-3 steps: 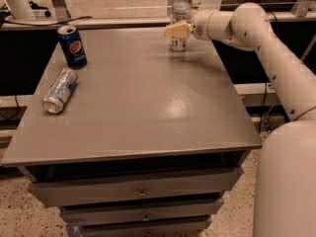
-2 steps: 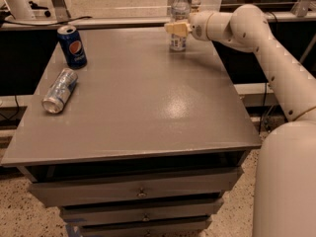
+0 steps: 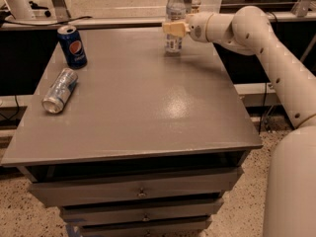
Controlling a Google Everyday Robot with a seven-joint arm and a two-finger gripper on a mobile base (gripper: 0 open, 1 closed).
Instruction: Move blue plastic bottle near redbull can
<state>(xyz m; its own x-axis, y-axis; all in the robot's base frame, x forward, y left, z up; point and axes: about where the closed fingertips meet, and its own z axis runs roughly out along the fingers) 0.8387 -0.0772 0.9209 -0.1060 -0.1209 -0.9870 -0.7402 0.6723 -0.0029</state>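
The blue plastic bottle (image 3: pixel 175 8), clear with a white cap and a pale label, stands upright at the far edge of the grey table (image 3: pixel 138 98), right of centre. My gripper (image 3: pixel 174 28) reaches in from the right and is shut on the bottle at mid-height, with its base at or just above the tabletop. The redbull can (image 3: pixel 60 90), slim and silver with blue patches, lies on its side near the table's left edge, far from the bottle.
A dark blue Pepsi can (image 3: pixel 72 46) stands upright at the far left, just behind the redbull can. My white arm (image 3: pixel 266 48) spans the table's right side. Drawers (image 3: pixel 140 191) sit below the front edge.
The gripper and the bottle have shifted very slightly to the left. The two cans have not moved.
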